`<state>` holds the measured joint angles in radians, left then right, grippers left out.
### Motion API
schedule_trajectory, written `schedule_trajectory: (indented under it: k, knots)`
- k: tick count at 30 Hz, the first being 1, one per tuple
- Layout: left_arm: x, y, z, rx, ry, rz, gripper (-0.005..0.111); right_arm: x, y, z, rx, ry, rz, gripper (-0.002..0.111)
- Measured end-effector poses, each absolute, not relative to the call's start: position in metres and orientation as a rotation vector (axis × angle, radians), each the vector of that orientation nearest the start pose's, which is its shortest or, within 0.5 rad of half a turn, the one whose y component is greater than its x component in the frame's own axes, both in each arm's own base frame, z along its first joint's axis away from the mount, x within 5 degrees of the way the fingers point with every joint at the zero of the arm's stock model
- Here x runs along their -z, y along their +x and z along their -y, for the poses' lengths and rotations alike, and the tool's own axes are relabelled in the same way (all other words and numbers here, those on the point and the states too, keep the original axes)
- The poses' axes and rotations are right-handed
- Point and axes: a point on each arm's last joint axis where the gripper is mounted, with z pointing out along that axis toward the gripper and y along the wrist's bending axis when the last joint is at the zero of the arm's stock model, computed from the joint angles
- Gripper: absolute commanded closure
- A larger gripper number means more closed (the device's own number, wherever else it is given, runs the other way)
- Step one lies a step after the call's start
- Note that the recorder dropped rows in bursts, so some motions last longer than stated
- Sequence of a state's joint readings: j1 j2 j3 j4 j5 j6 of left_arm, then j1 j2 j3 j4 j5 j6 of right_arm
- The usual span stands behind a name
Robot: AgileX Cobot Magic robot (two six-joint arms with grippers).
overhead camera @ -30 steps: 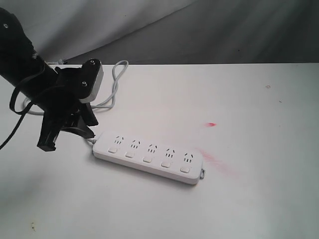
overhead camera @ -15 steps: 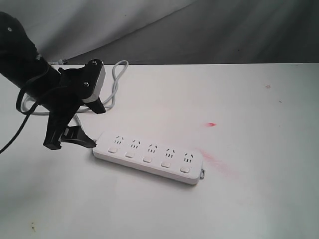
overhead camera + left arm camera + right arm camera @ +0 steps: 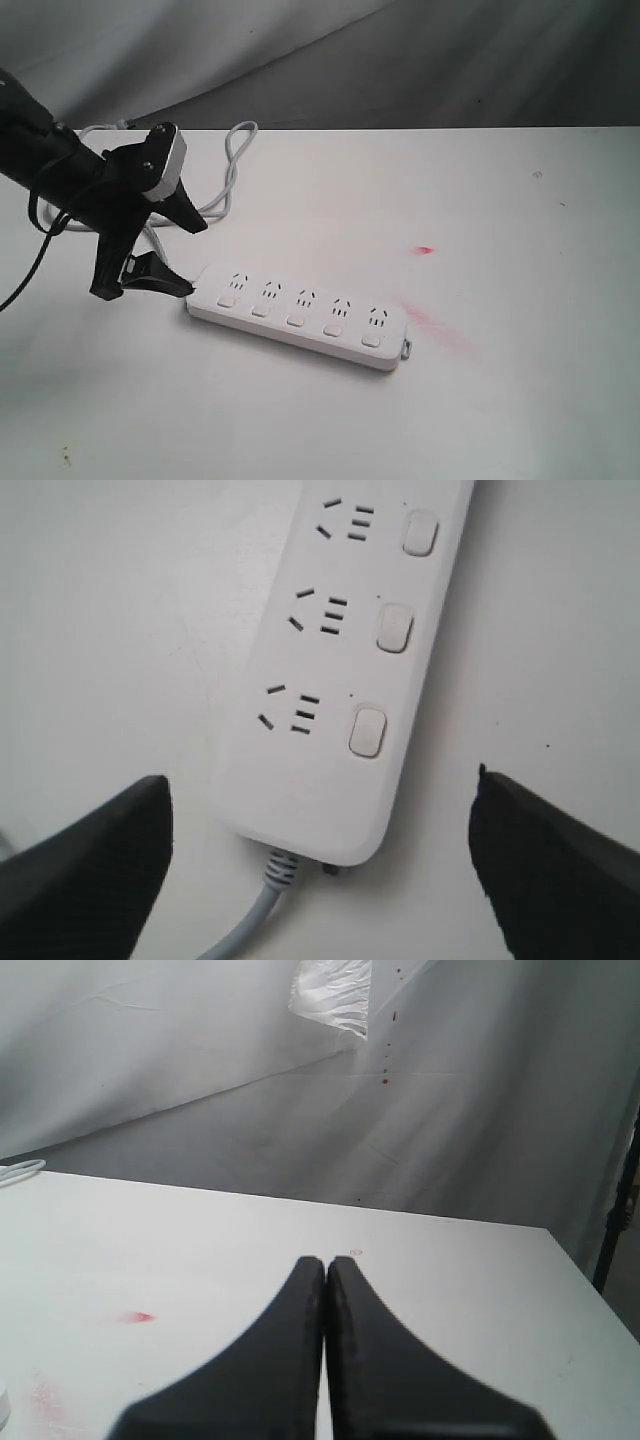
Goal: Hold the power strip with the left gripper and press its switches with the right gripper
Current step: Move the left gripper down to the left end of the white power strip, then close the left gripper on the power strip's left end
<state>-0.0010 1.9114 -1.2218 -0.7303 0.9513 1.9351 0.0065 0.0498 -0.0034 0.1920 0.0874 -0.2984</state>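
A white table (image 3: 480, 420) fills most of the exterior view. Its top is matte and evenly lit, and the shadows on it are soft. A small red mark (image 3: 425, 249) lies right of the middle, with a fainter pink smear (image 3: 440, 330) near it, toward the front. A tiny faint ring (image 3: 537, 174) sits near the far right edge, and a dark speck (image 3: 66, 455) near the front left corner. Behind the table hangs a creased grey cloth (image 3: 450, 60), paler at the upper left. In the right wrist view the cloth bears red specks (image 3: 385, 1080), a crinkled clear sheet (image 3: 332, 995) hangs on it, and a dark pole (image 3: 618, 1210) stands beside the table.
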Motion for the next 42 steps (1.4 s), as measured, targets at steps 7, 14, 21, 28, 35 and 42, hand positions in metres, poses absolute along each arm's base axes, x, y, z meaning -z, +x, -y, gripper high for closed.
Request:
schedule_trajectory:
  k: [7,14,21,28,35,42]
  knots:
    - [-0.146,0.367,0.051,0.508,1.78,-1.946,0.021,-0.204,0.06,-0.002,0.064,-0.105,-1.613,0.108]
    - [-0.131,0.372,0.051,0.511,1.755,-1.95,0.021,-0.204,0.06,-0.002,0.064,-0.105,-1.613,0.108]
    - [-0.124,0.376,0.051,0.485,1.737,-1.957,0.021,-0.204,0.06,-0.002,0.064,-0.105,-1.613,0.108]
    - [-0.11,0.377,0.051,0.51,1.719,-1.986,0.021,-0.204,0.06,-0.002,0.064,-0.105,-1.613,0.108]
    - [-0.106,0.378,0.051,0.516,1.712,-2.003,0.021,-0.204,0.06,-0.002,0.064,-0.105,-1.613,0.108]
    - [-0.106,0.377,0.051,0.527,1.707,-2.009,0.021,-0.204,0.06,-0.002,0.064,-0.105,-1.613,0.108]
